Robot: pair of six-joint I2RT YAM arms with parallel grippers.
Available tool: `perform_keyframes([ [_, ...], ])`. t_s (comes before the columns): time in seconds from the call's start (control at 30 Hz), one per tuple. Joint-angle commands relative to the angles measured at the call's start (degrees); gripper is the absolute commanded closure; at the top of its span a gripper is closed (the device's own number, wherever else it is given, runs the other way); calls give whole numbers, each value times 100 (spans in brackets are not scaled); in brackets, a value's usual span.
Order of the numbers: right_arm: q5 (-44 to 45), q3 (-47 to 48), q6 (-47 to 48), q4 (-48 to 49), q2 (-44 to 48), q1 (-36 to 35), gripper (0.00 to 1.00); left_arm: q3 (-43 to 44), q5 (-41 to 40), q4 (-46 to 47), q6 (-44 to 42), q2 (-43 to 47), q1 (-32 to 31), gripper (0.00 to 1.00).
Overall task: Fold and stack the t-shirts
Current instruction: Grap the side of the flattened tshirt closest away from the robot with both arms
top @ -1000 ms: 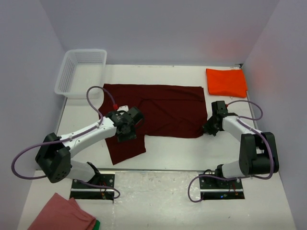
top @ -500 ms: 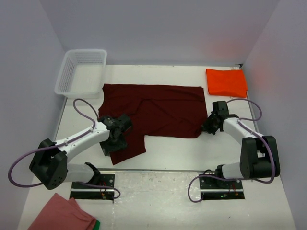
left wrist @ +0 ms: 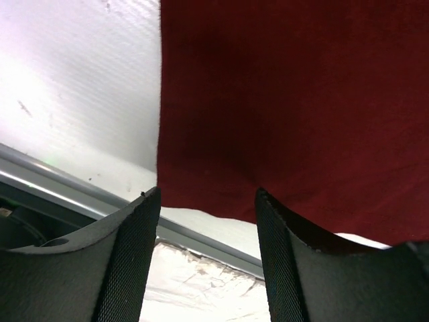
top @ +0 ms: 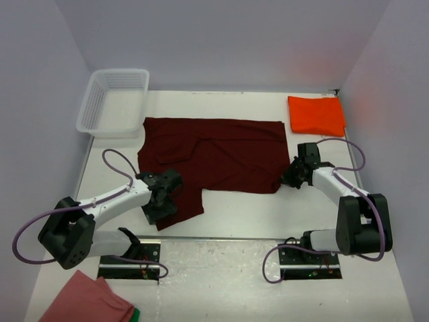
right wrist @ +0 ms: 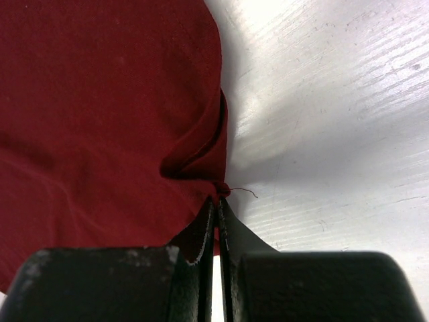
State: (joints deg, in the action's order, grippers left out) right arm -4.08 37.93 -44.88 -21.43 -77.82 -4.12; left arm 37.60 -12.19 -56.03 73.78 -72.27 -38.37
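So your maroon t-shirt [top: 228, 151] is lying spread across the middle of the bench [top: 234, 211], mostly flat, with one flap hanging down toward the near edge on the left side. Your left claw [top: 158, 206] sits right over that flap. In the left wrist view the fingers [left wrist: 127, 255] are clearly apart with the shirt's hem running between them, but you can't tell from any angle whether the tips are actually touching the fabric or just above it. The arm's body also hides part of the flap from the top camera. Your right claw [top: 289, 178] is at the shirt's right edge, and the right wrist view shows it pressed together on a small bunched fold of the maroon cloth [right wrist: 100, 100], a loose thread poking out just beside the tips. How much fabric is in the pinch is hard to make out, since it's only a sliver. The orange t-shirt [top: 316, 115] is folded at the far right corner, well apart from both arms. A white basket [top: 87, 111] is at the far left corner, and a pink cloth [top: 84, 298] with a green edge is cut off by the bottom of the top view.
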Motion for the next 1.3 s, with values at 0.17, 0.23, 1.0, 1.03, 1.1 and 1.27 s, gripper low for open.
perform_keyframes([
  [0.17,-84,-93,94,148,267,43,100,-122,620,479,-197,-778,14,43],
  [0.23,-102,-102,76,157,268,78,100,-87,700,453,-188,-929,14,43],
  [1.0,-76,-93,94,227,241,87,100,54,771,568,-101,-596,190,100],
  [1.03,-58,-102,111,227,267,87,100,80,762,550,-92,-413,190,100],
  [1.1,-6,-111,190,210,363,61,100,159,666,462,5,-210,198,100],
  [1.27,274,56,436,-114,627,-97,100,352,489,470,-108,231,207,100],
])
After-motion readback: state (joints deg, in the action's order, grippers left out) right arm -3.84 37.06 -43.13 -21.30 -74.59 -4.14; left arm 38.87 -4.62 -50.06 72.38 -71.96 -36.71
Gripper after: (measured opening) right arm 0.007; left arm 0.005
